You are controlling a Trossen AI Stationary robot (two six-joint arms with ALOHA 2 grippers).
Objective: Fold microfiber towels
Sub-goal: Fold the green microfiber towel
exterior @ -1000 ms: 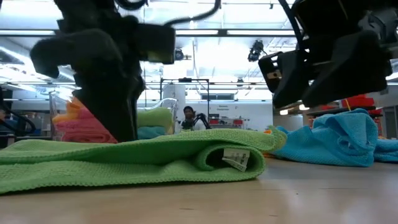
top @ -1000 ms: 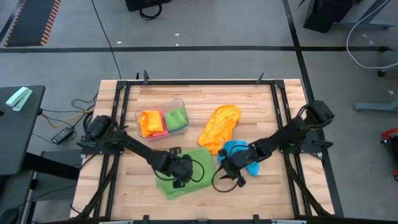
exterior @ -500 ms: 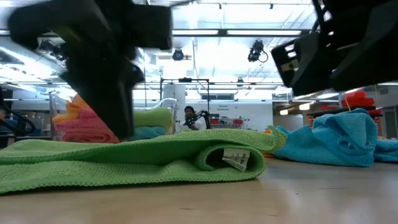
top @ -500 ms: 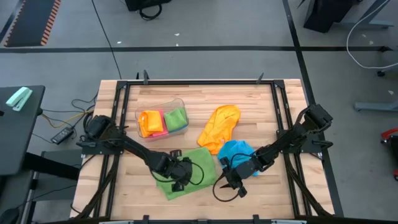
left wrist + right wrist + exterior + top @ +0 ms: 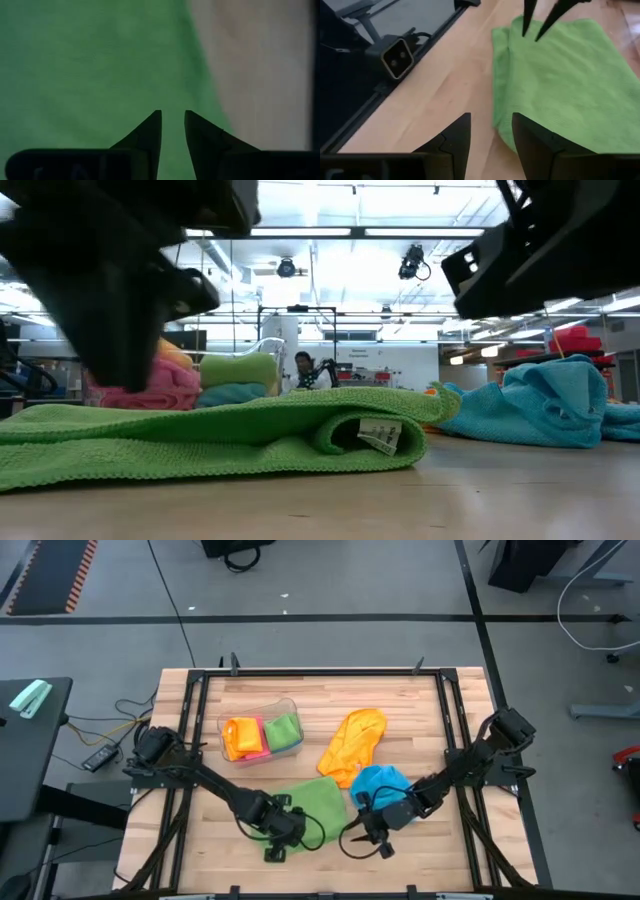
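Observation:
A green towel [image 5: 312, 802] lies folded on the table's near middle. Its rolled fold and white tag [image 5: 380, 436] face the low camera. My left gripper [image 5: 172, 114] points down over the towel's near left part [image 5: 277, 842]. It is open by a narrow gap with nothing between the fingers, and I cannot tell whether the tips touch the cloth. My right gripper [image 5: 491, 117] is open too, slanting down over bare wood just right of the towel [image 5: 362, 838]. A blue towel [image 5: 383, 783] and an orange towel [image 5: 355, 740] lie crumpled behind.
A clear tub [image 5: 262, 730] at the far left holds folded orange, pink and green towels. A small camera [image 5: 397, 57] sits on the table's dark frame by the near edge. Bare wood [image 5: 420, 850] shows at the near right.
Both grippers have drawn toward the table's near edge and risen a little, each rolling somewhat at the wrist. My left gripper has gone farther than my right. The green towel lies as it did.

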